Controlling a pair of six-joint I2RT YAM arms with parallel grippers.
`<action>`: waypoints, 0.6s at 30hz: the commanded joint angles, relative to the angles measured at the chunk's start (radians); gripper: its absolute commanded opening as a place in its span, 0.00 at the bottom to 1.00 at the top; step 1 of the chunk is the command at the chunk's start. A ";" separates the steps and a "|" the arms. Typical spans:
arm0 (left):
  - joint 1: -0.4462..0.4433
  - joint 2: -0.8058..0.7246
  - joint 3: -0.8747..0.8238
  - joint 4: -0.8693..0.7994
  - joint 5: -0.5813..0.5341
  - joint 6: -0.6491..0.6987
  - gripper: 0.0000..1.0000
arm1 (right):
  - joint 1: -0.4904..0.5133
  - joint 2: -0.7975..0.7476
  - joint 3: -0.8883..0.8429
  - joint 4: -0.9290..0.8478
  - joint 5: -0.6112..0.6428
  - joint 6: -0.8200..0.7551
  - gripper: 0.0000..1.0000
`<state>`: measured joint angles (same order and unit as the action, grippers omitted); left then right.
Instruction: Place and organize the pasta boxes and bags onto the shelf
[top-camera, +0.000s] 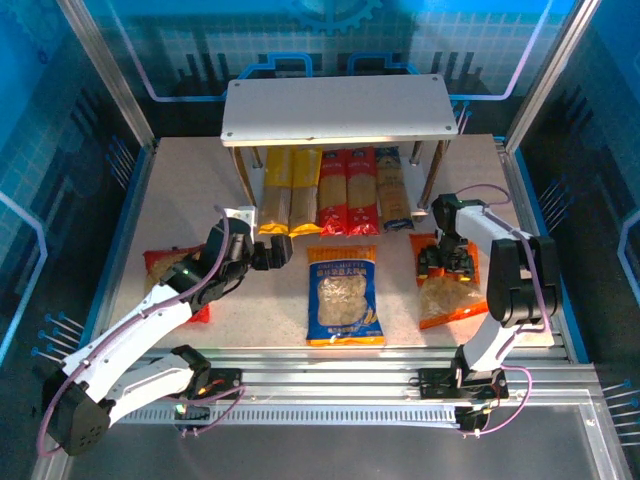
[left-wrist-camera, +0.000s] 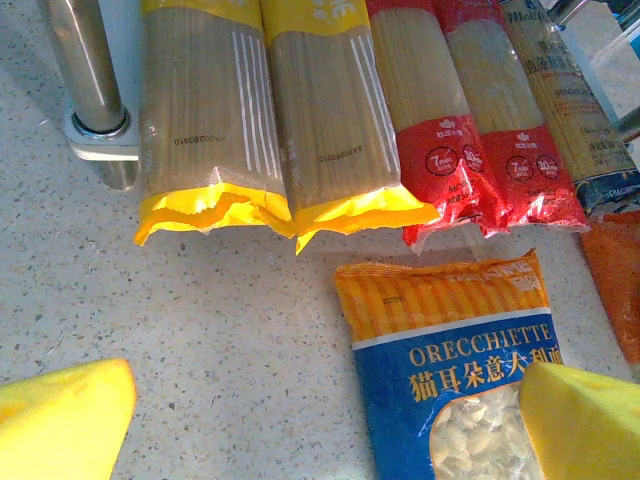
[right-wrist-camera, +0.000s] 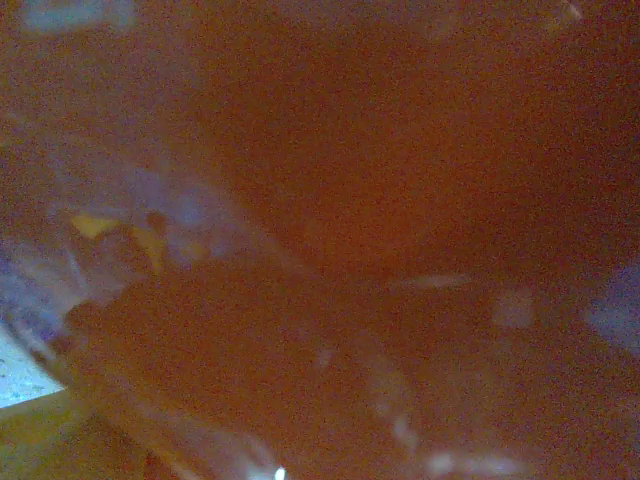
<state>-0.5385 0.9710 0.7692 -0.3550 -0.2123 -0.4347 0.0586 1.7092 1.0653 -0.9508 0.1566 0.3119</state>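
A pale speckled table sits inside blue panelled walls, with the shelf at its far side. The shelf's top board hides the far ends of five spaghetti packs lying side by side beneath it: two yellow packs, two red packs and a beige-and-blue pack. They rest on a lower board. The blue-and-orange bag lies flat in the middle of the table, just in front of the packs. The red bag at the left is largely covered by the left arm. The left gripper hovers near the yellow packs' ends, its yellow fingertips spread wide with nothing between them, cut off by the frame's lower edge. The right gripper points down onto the top of the orange bag. Its wrist view is a blurred orange-red smear, but its jaws are still parted, not yet clenched on the bag.
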 joint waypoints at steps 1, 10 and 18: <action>0.006 -0.017 0.007 -0.014 -0.012 0.017 0.99 | -0.026 0.038 -0.033 0.031 -0.021 0.003 0.79; 0.007 -0.015 0.015 -0.018 -0.010 0.016 0.99 | -0.034 0.059 -0.041 0.047 -0.085 0.000 0.44; 0.007 -0.019 0.016 -0.018 -0.007 0.016 0.99 | -0.037 -0.005 -0.047 0.025 -0.082 0.008 0.05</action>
<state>-0.5385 0.9710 0.7696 -0.3588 -0.2123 -0.4347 0.0360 1.6913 1.0607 -0.9413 0.0895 0.3096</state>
